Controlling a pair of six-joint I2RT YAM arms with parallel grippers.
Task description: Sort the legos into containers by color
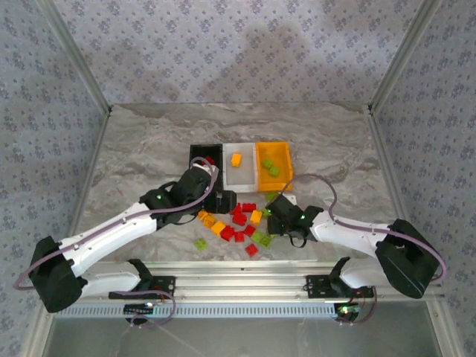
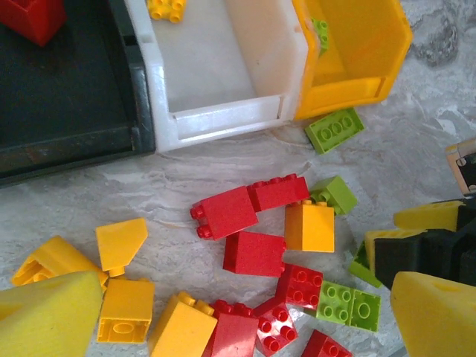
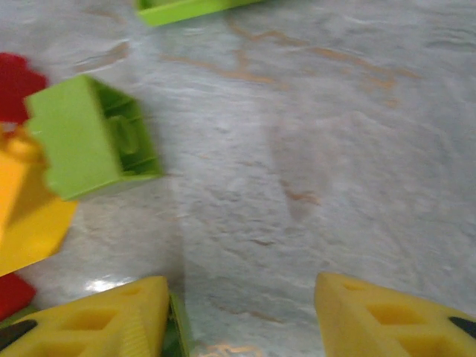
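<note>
– When you look down from above, where do you find your left fingers?
– You find the left fingers [image 2: 44, 316] high over the tabletop [image 1: 335, 141], on the near side of the black bin [image 1: 195, 152]. They stand wide apart and clamp nothing. Loose red and orange-yellow legos lie under the gap between them.

– And what do you see in the bins?
– Going from the left, the black bin has a red brick [image 1: 210, 159] inside. The white bin [image 1: 242, 178] has an orange-yellow brick [image 1: 236, 159]. The orange bin [image 1: 287, 152] has two lime green bricks [image 1: 266, 163]. The three bins touch each other in one row.

– Where do the other legos lie?
– The heap of legos [image 1: 239, 219] lies on the tabletop just before the bins, between your two arms, with red, orange-yellow and green mixed. One green brick [image 1: 201, 243] lies a little apart at the near left. A flat green brick [image 2: 335, 130] lies beside the front corner of the orange bin.

– And your right fingers?
– The right fingers [image 3: 387, 320] are at the right edge of the heap, close to the tabletop. They are apart, with bare tabletop in the gap. A green piece [image 3: 175, 331] touches the inner side of one finger only. An overturned green brick [image 3: 89, 141] lies near them.
</note>
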